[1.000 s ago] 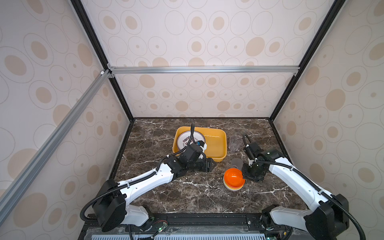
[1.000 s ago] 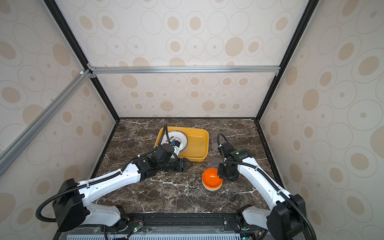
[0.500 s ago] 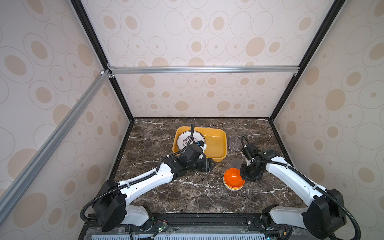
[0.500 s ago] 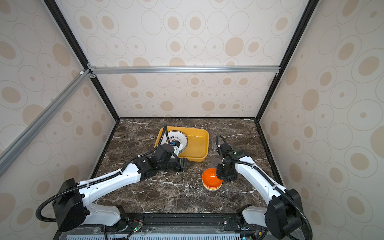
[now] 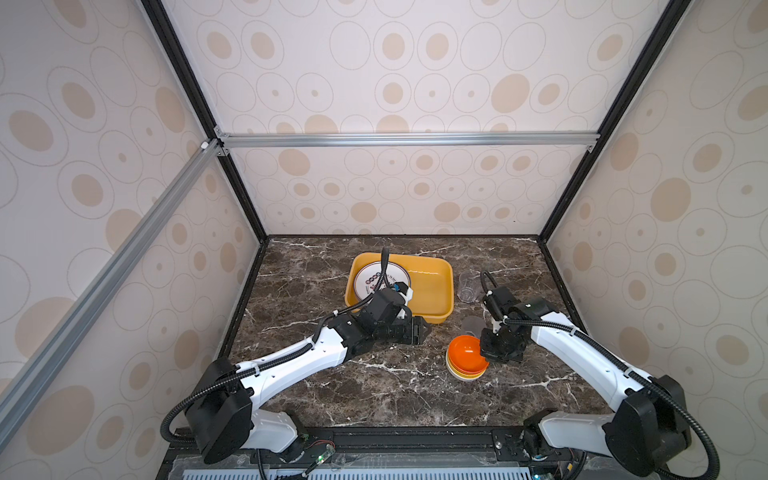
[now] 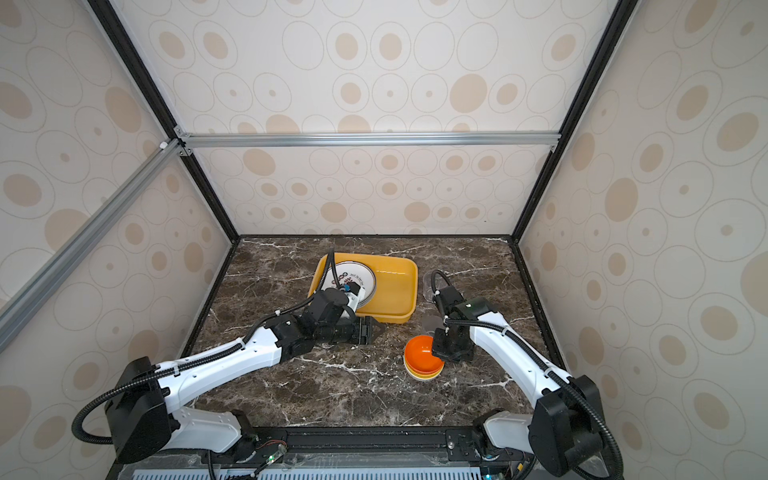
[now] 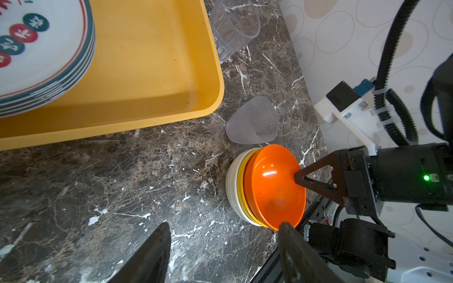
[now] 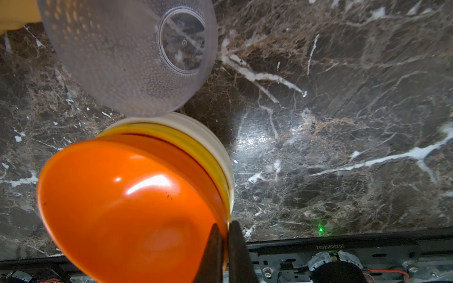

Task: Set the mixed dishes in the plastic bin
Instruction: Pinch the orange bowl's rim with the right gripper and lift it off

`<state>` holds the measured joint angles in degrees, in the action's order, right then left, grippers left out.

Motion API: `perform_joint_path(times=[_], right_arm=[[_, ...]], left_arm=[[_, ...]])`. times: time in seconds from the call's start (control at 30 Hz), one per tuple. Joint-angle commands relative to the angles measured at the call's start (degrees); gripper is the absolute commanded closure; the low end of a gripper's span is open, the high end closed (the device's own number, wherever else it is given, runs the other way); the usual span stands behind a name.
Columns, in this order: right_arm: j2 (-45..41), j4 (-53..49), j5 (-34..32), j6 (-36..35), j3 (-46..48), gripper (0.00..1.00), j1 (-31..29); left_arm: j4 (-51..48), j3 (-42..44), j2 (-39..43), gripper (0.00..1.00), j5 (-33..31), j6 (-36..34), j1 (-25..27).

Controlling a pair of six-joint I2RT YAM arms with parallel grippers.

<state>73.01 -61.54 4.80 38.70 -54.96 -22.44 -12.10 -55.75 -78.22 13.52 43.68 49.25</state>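
plastic bin (image 5: 432, 291) partly behind left arm (image 5: 299, 365) | plates (image 7: 36, 49) stacked inside — cut off, count unclear | bowls (image 5: 465, 361): three, nested near bin | cups (image 7: 255, 120): two, outside bin | right gripper (image 8: 224, 226) pinches rim of orange bowl (image 8: 122, 196) | left gripper (image 7: 224, 226) spread, empty

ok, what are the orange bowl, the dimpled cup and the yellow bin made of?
Orange bowl: looks like glossy hard plastic or melamine; sharp highlights, opaque.
Dimpled cup: likely translucent plastic, frosted, pebbled surface; marble tabletop shows through its base.
Yellow bin: plastic, semi-matte, moulded rounded corners, soft sheen.
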Motion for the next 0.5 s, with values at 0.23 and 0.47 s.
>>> perform_joint_path(times=[0.23,0.47], right_arm=[[-2.37,-4.93,-0.4,-2.42,-4.94,1.0,0.38],[-2.52,-6.62,-0.4,-3.79,-9.16,1.0,0.38]], left_arm=[[-0.12,0.38,1.49,0.31,-2.43,0.68,0.57],[-0.12,0.81,2.67,0.31,-4.17,1.58,0.46]])
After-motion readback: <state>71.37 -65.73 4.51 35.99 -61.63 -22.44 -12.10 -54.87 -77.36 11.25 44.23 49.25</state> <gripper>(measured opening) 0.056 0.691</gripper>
